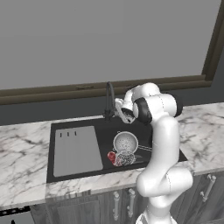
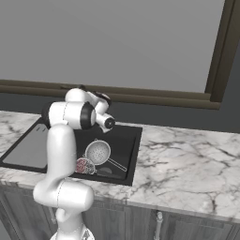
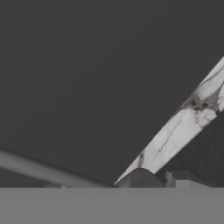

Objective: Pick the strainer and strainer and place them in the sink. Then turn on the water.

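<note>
The fingers cannot be made out clearly anywhere, so whether they stand apart or closed, and on what, I cannot tell; nothing looks carried.

In the left base view, the gripper sits at the end of the bent white arm, close beside the tall dark faucet at the back rim of the black sink. Both strainers lie in the basin: the deeper mesh strainer near the middle, and the shallower strainer just in front of it, with a small red object at its left side. The flat grey slotted board fills the basin's left half. No water runs.

In the right base view, the arm's elbow hides most of the hand and the faucet. The deep strainer rests in the sink, its thin handle pointing toward the marble counter; the second strainer touches or nearly touches it at the front.

In the hand view, the camera faces a dark wall with a diagonal strip of marble countertop and a grey bar at lower left, perhaps part of the faucet; too blurred to say.

Judging by this, only the tap remains. The risk is that the hand slips off the small side lever or pushes the spout instead, since the lever is slim and the approach is from the side.
</note>
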You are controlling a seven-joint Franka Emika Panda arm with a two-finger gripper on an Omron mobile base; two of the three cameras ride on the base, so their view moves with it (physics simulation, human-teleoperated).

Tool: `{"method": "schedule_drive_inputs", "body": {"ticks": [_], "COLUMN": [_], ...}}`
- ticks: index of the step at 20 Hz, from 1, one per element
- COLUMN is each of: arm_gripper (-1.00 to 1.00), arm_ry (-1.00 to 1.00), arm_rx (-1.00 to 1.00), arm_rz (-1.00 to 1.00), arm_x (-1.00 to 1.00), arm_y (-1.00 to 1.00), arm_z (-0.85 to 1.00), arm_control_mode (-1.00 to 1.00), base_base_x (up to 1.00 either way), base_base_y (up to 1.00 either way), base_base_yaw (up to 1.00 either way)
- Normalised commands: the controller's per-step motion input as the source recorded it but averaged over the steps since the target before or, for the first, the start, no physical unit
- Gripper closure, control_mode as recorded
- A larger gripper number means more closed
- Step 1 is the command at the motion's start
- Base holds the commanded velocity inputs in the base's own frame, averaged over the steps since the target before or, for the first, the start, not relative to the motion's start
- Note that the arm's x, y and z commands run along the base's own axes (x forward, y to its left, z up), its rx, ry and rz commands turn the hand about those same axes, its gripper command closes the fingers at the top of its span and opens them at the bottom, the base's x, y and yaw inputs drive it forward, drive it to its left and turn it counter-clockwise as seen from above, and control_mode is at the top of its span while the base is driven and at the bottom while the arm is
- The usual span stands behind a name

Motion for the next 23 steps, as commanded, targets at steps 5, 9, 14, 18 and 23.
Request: {"method": "schedule_drive_inputs", "body": {"ticks": [5, 9, 14, 18, 23], "arm_gripper": [1.00, 1.00, 1.00, 1.00, 1.00], "arm_ry": [0.08, 0.20, 0.20, 0.06, 0.00], "arm_rx": [0.33, 0.37, 0.35, 0.19, 0.04], "arm_rz": [-0.28, -0.21, -0.14, -0.08, -0.03], "arm_x": [-0.03, 0.00, 0.00, 0.00, 0.00], "arm_y": [-0.17, -0.24, -0.23, -0.07, 0.00], "arm_z": [0.00, 0.00, 0.00, -0.03, 0.00], "arm_control_mode": [-1.00, -1.00, -1.00, -1.00, -1.00], "base_base_x": [0.00, 0.00, 0.00, 0.00, 0.00], "base_base_y": [0.00, 0.00, 0.00, 0.00, 0.00], "base_base_yaw": [0.00, 0.00, 0.00, 0.00, 0.00]}}
